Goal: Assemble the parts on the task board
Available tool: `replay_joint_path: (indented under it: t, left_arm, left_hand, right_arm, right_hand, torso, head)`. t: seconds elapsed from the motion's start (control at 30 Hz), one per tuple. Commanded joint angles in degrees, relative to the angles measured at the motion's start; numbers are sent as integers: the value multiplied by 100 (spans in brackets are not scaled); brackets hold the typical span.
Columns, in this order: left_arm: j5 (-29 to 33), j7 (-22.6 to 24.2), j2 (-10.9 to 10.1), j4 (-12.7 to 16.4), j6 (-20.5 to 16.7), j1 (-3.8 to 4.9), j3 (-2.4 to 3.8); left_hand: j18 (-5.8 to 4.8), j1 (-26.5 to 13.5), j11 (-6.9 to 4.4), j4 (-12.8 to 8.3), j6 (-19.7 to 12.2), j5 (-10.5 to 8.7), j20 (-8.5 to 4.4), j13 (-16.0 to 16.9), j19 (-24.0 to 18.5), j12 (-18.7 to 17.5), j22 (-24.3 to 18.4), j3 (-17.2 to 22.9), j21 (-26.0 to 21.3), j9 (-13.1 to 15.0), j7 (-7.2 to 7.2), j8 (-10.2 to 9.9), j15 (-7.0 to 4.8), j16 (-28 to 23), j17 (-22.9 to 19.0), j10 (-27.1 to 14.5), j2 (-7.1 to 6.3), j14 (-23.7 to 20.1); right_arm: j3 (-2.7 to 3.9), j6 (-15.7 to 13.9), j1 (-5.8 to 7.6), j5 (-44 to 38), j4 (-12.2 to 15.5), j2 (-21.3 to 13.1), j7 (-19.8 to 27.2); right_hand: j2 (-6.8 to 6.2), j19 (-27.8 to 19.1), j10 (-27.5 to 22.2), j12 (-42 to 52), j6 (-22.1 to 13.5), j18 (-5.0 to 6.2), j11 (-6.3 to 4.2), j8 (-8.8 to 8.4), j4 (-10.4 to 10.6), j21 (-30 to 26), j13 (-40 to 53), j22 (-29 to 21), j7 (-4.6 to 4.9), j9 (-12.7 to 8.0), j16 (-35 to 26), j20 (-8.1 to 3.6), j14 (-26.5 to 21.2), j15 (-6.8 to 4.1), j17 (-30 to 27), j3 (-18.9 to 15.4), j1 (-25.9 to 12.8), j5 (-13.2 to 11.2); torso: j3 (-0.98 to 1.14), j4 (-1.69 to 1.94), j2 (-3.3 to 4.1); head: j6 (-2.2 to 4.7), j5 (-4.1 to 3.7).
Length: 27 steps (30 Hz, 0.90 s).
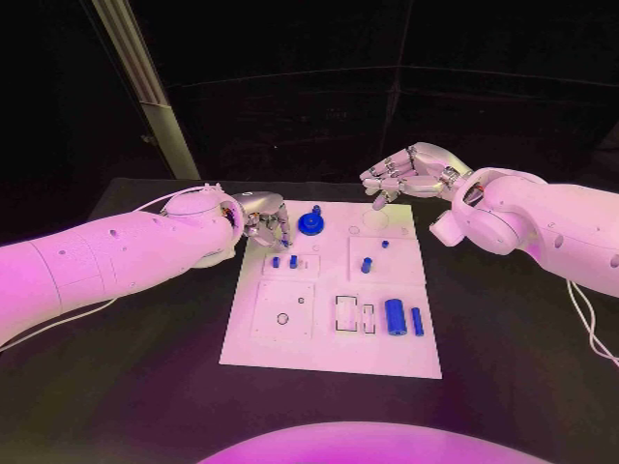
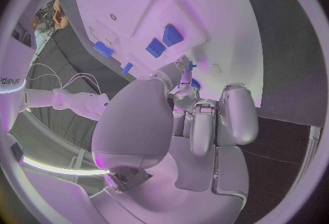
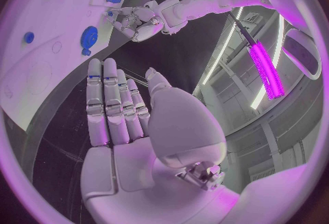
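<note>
Left hand [image 1: 264,220] pinched a small blue part [image 2: 187,72] over the white board [image 1: 394,358]; right hand [image 1: 410,174] hovered w/ fingers apart, nothing held

- A black table [image 1: 142,387] carries everything, its far edge running across at twelve o'clock.
- A white task board [image 1: 275,353] lies flat on the table at its centre, long side running from twelve to six o'clock.
- A thin white cable [image 1: 596,338] trails over the table at about four o'clock.
</note>
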Motion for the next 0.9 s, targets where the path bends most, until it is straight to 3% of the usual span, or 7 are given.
replay_joint_path:
  t: [0.03, 0.47, 0.9]
  left_arm:
    - [-41, -1, 2, 23, -82, 9, 1]
    - [-41, 22, 13, 49, -295, 7, 1]
    - [-40, 30, 44, 58, -149, 7, 0]
  left_hand:
    - [-83, -63, -13, 33, -13, 8, -27, -3, 84, -32, 356, -10, -39, 7, -11, 23, -34, 11, 1430, -26, 9, 565]
    - [-81, -85, -14, 50, -6, 7, -28, -4, 83, -36, 353, -7, -48, 6, -13, 30, -35, 9, 1424, -25, 21, 564]
    - [-83, -114, -16, 65, -9, 5, -29, -15, 85, -44, 358, -16, -42, 3, -15, 31, -37, 5, 1411, -32, 4, 560]
  right_arm:
    - [3, -28, 11, 3, 7, 1, 61]
    - [3, -25, 11, 3, 9, 6, 64]
    - [3, -29, 12, 3, 10, 3, 62]
  right_hand:
    - [-5, 29, -41, 39, -23, 74, -2, 28, 37, -32, 0, -2, 16, 2, -14, 3, 5, 43, -9, 12, -41, -20]
    - [-5, 29, -41, 39, -23, 74, -2, 28, 37, -32, 0, -2, 16, 2, -14, 3, 5, 43, -9, 12, -41, -20]
    - [-5, 29, -41, 39, -23, 74, -2, 28, 37, -32, 0, -2, 16, 2, -14, 3, 5, 43, -9, 12, -41, -20]
  torso:
    - [1, -1, -1]
    - [0, -3, 0]
    - [1, -1, -2]
  head:
    - [4, -2]
    - [9, 4]
    - [-2, 3]
